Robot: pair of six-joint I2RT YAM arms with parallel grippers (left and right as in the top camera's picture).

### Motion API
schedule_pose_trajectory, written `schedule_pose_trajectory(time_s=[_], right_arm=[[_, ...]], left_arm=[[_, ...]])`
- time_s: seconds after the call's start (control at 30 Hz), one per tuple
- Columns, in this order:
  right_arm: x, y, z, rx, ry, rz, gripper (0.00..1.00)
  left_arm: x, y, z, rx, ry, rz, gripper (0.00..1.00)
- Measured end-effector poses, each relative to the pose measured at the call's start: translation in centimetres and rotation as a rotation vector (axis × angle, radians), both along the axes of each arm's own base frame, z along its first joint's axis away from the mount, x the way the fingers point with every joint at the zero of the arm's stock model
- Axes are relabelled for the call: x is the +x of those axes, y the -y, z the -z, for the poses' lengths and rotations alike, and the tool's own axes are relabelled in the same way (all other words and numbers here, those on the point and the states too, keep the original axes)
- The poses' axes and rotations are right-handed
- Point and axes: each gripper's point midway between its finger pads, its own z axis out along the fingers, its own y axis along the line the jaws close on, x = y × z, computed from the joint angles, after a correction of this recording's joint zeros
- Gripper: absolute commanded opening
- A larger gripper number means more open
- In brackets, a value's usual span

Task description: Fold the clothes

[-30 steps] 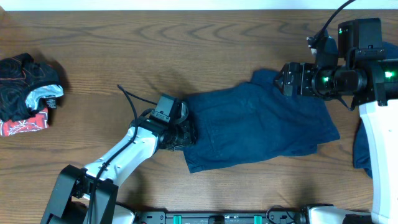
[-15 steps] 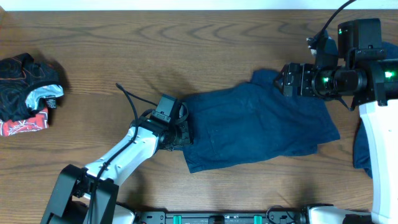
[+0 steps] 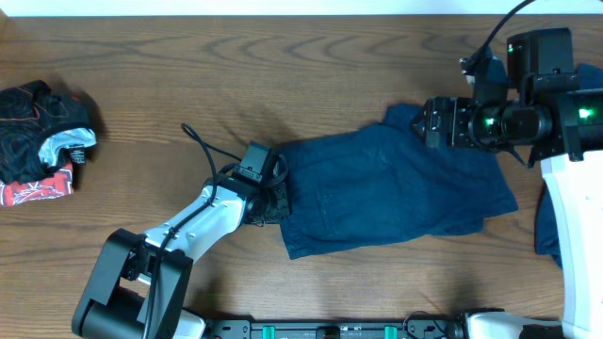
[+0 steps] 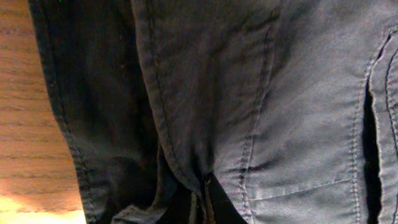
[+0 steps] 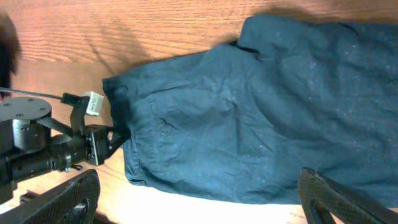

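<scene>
On the wooden table point(image 3: 283, 56), dark blue shorts point(image 3: 396, 188) lie spread right of centre. A crumpled clothes heap point(image 3: 38, 141) sits far left, another blue piece point(image 3: 548, 226) far right. The left gripper point(image 3: 280, 200) pinches the shorts' left edge. The right gripper point(image 3: 429, 121), spread wide, is over their top-right corner.

Left fingers point(image 3: 279, 201) pinched together, arm low and outstretched; right fingers point(image 5: 65, 199) spread wide.

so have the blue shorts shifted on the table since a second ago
No. The shorts lie where they did against the table grain, lower left corner unmoved; only the left pincer has shut on their left edge.
</scene>
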Motion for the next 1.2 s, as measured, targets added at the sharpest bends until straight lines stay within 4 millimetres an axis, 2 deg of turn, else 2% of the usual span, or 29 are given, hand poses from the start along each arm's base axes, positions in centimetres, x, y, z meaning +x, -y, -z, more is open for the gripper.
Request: schedule_pose_trajectory(time_s=[0.17, 0.3, 0.6, 0.77, 1.0, 1.2], right_arm=[[-0.1, -0.2, 0.0, 0.0, -0.001, -0.006, 0.99], [-0.1, -0.2, 0.0, -0.001, -0.002, -0.006, 0.99], [-0.1, -0.2, 0.0, -0.001, -0.004, -0.006, 0.99], [-0.1, -0.2, 0.1, -0.001, -0.005, -0.006, 0.99], [-0.1, -0.2, 0.1, -0.001, -0.005, -0.006, 0.99], [-0.2, -0.2, 0.1, -0.002, -0.009, -0.008, 0.99]], left_arm=[[-0.2, 0.0, -0.4, -0.003, 0.0, 0.0, 0.06], [-0.4, 0.0, -1.6, -0.016, 0.014, 0.0, 0.06], [-0.2, 0.1, -6.7, -0.078, 0.145, 0.001, 0.06], [-0.2, 0.1, -7.0, -0.083, 0.149, -0.006, 0.06], [1.5, 0.9, -8.1, -0.121, 0.226, -0.014, 0.06], [4.7, 1.3, -11.3, -0.116, 0.365, -0.02, 0.06]])
